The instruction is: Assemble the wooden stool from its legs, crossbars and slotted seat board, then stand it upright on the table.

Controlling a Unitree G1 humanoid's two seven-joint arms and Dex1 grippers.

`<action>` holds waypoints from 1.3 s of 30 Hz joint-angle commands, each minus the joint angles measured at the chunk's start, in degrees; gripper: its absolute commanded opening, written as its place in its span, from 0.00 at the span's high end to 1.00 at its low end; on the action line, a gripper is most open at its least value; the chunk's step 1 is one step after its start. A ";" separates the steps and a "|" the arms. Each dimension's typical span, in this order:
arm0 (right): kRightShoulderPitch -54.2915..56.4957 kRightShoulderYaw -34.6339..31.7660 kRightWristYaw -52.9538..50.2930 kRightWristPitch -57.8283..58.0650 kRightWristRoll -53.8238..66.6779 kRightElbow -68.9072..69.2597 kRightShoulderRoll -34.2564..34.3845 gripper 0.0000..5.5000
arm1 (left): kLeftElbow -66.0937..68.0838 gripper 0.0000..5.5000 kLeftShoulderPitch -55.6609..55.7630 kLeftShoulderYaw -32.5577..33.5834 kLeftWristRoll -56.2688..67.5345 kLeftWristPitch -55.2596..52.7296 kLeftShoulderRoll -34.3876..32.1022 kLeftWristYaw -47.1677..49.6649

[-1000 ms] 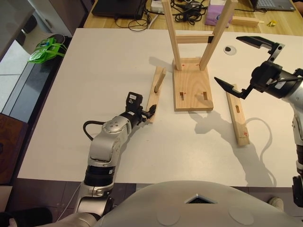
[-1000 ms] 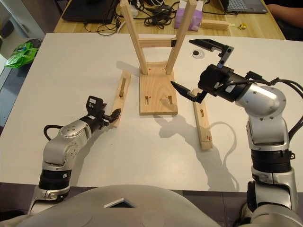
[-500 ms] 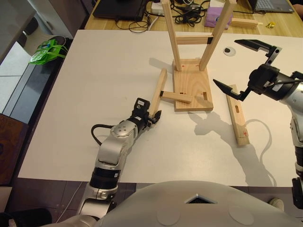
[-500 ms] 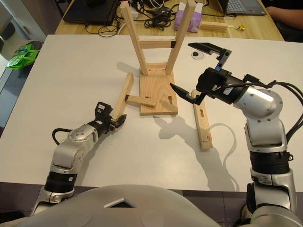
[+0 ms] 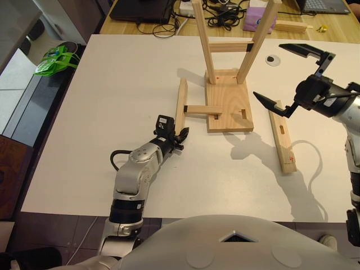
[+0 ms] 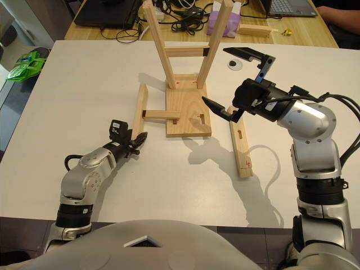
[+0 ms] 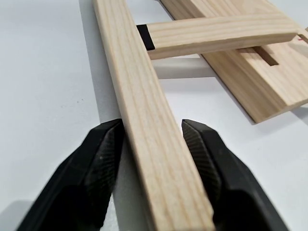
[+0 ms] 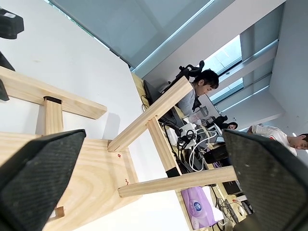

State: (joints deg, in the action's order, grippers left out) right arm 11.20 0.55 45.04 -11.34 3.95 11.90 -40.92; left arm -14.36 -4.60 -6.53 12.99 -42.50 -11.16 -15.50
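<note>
Left eye view puts the left gripper [image 5: 180, 134] low on the table, its two fingers closed on the near end of a wooden leg [image 5: 181, 104] that lies flat and runs away from the robot. In the left wrist view the ribbed pads [image 7: 108, 144] sit against the leg's two long sides. A short crossbar [image 5: 202, 109] is plugged into that leg at a dark-marked joint and reaches rightward, its free end resting on the edge of the slotted seat board [image 5: 228, 95].

The seat board lies flat on the table, with two upright legs [image 5: 203, 39] standing in its far slots, tied by an upper crossbar [image 5: 230, 46]; the two near slots are empty. Right of the board the right gripper [image 5: 268, 70] hangs above the table with its fingers spread wide, holding nothing. Beneath and beyond it a loose leg [image 5: 281, 138] lies flat on the table, just beside the board.

The pieces look like plain, stiff, light softwood, smooth-faced and likely a little slippery under a narrow pinch. The held T-shaped piece is probably the awkward one: gripped at its end, the crossbar's weight would tend to twist it, and the pegged joint may pull loose. A hold nearer that joint, across the leg's flat faces, would likely control it better.
</note>
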 commanded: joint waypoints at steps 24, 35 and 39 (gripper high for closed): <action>2.82 -14.13 2.42 54.38 47.51 -2.75 1.33 0.02 | 6.31 0.64 -1.37 3.46 -20.55 63.83 2.64 13.40; 28.89 -18.29 -12.19 67.57 68.93 -7.84 9.35 0.02 | 10.60 0.64 7.49 -2.64 -31.91 72.65 1.82 14.90; 34.62 -18.49 -17.49 70.18 74.45 -8.33 10.55 0.02 | 12.38 0.64 10.15 -3.61 -35.32 76.41 0.58 15.82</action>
State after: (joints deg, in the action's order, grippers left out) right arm 43.51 -17.57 29.23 57.37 76.36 3.63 -30.90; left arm -2.84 3.98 -9.64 -20.85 32.15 -9.78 -0.11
